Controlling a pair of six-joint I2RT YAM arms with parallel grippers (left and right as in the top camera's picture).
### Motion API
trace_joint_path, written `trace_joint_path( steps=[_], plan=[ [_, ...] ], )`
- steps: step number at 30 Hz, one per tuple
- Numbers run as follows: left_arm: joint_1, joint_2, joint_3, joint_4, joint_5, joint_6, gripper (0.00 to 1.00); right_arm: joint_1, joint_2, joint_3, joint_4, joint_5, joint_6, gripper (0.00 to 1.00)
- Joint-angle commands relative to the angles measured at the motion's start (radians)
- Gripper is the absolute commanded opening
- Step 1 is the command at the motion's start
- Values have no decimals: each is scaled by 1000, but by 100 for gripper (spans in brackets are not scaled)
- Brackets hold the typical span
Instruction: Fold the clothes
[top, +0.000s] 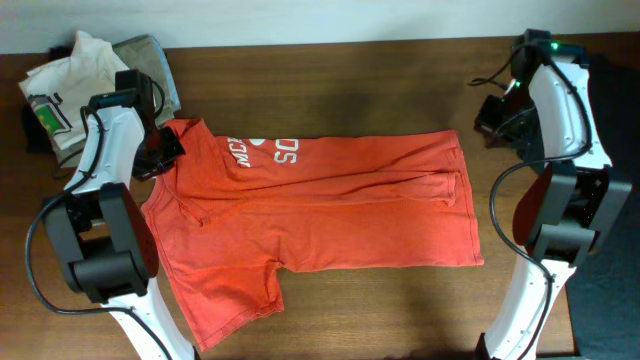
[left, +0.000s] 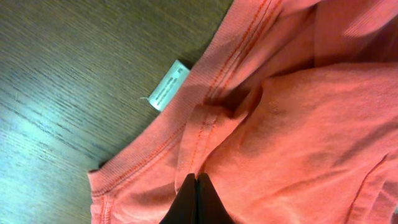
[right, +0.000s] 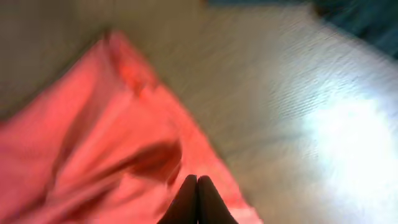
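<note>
The orange-red T-shirt (top: 330, 210) lies spread across the wooden table, with white lettering near its neck end on the left and its hem on the right. One sleeve points toward the front edge. My left gripper (top: 163, 150) is at the shirt's collar corner. In the left wrist view its fingers (left: 197, 177) are shut and empty above the shirt (left: 298, 124) beside the collar, near a white label (left: 168, 86). My right gripper (top: 493, 115) is off the hem's far corner. In the blurred right wrist view it (right: 196, 179) is shut and empty above the shirt's edge (right: 93, 137).
A white shirt with a green mark (top: 60, 95) and a khaki-grey folded garment (top: 150, 55) are piled at the back left corner, just behind my left arm. Bare table (top: 350, 80) shows behind the T-shirt and along the front.
</note>
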Motion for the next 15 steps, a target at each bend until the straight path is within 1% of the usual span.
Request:
trace_joint_path(
  steps=[1,3,7,9,12,15],
  plan=[
    [-2,16,10,-21,-3,16,1,85,-6,-64,-26,-62,-122,4],
    [-2,16,10,-32,6,16,1,137,-6,-135,-10,-37,-121,4],
    [-15,16,10,-69,38,17,1,192,-6,-265,95,14,-53,4],
    [-35,16,4,-93,88,48,1,196,-6,-323,150,14,-33,4],
    [-69,16,-22,-113,93,46,1,190,-6,-363,183,13,-33,4],
    [-104,16,-84,-88,92,46,1,188,-6,-395,224,13,-33,5]
  ],
)
